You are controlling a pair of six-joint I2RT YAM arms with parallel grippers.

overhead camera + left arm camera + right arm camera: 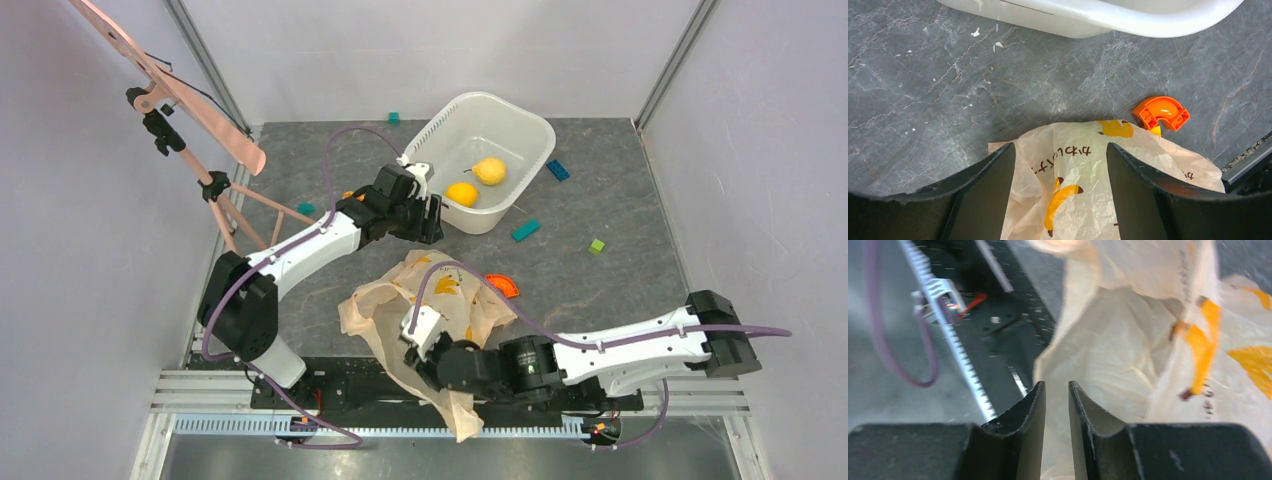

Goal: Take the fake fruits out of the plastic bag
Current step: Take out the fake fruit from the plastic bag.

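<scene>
Top external: plastic bag (385,305) lengthwise near-to-far.

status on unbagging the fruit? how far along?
Done: a yellow pear and an orange-yellow round fruit lie in the white tub. In hand: the right gripper is empty over the plastic bag; the left gripper hangs open and empty between tub and bag. Left: no other fruit shows, so whether the bag holds more cannot be told.
</scene>
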